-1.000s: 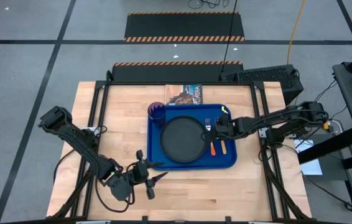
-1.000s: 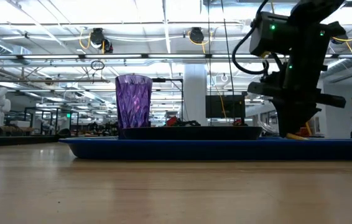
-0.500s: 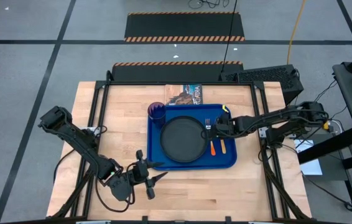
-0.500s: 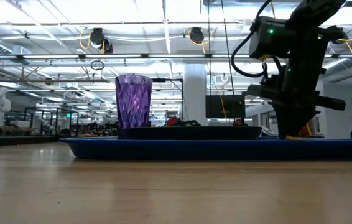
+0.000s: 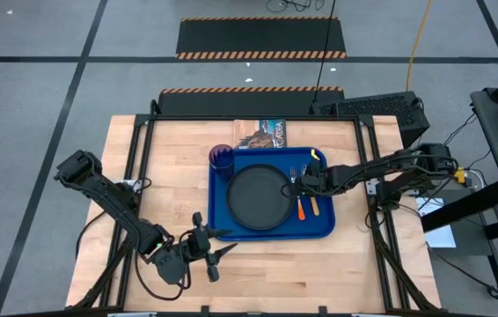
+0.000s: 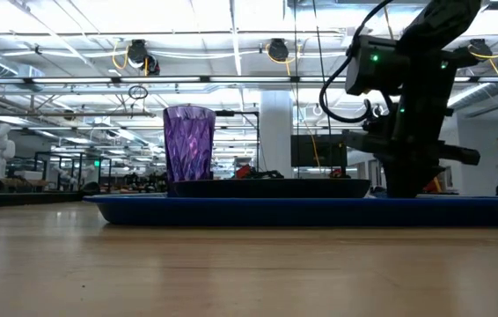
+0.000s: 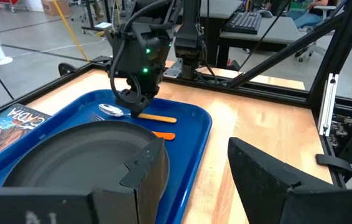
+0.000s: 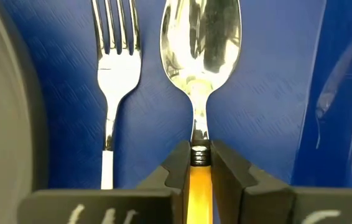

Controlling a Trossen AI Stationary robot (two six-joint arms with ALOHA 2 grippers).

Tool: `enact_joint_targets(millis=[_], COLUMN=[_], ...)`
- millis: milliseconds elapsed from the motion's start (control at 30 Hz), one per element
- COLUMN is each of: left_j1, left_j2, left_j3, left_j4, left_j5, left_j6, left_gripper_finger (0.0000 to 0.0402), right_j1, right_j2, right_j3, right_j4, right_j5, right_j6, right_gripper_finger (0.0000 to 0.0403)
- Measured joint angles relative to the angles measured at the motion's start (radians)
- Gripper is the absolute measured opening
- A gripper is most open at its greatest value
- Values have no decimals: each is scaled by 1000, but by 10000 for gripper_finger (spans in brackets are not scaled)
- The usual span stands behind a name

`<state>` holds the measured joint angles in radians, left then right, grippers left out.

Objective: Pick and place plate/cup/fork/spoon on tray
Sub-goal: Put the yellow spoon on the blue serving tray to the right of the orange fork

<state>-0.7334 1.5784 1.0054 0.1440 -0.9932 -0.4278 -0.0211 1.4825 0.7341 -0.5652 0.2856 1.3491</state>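
The blue tray point(image 5: 324, 224) lies at the table's middle with the dark plate point(image 5: 258, 195) on it and the purple cup point(image 5: 223, 158) upright at its far left corner. The fork point(image 8: 115, 50) and the spoon point(image 8: 201, 37) lie side by side on the tray, to the right of the plate. My right gripper point(image 5: 303, 180) is low over the tray and shut on the spoon. My left gripper point(image 5: 216, 255) is open and empty near the table's front edge, in front of the tray's near left corner. My right gripper pinches the spoon between its two fingers point(image 8: 177, 167) at the top of the orange handle point(image 8: 199, 177), where it meets the metal neck. The fingers point down, one on each side of the handle. The spoon lies flat on the tray, bowl toward the far edge.
A book point(image 5: 262, 134) lies at the table's far edge behind the tray. Bare wood point(image 5: 161, 176) stretches left of the tray. A dark box point(image 5: 372, 110) sits at the far right corner.
My right gripper has shifted a little toward the table's left and sunk slightly over the tray, staying at the spoon. The fork, plate and cup have kept still.
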Motion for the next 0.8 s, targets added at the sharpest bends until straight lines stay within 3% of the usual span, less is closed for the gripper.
enact_joint_targets(millis=[467, 800], left_j1=[12, 17], left_j2=[0, 0], left_j3=[0, 0], left_j4=[-76, -121], left_j5=[0, -1], left_j6=[6, 57], left_gripper_finger=[182, 182], right_j1=[38, 62], right_j2=[-10, -143], right_j3=[0, 0], right_j4=[70, 34], right_j5=[1, 56], right_j6=[-88, -272], right_gripper_finger=[98, 103])
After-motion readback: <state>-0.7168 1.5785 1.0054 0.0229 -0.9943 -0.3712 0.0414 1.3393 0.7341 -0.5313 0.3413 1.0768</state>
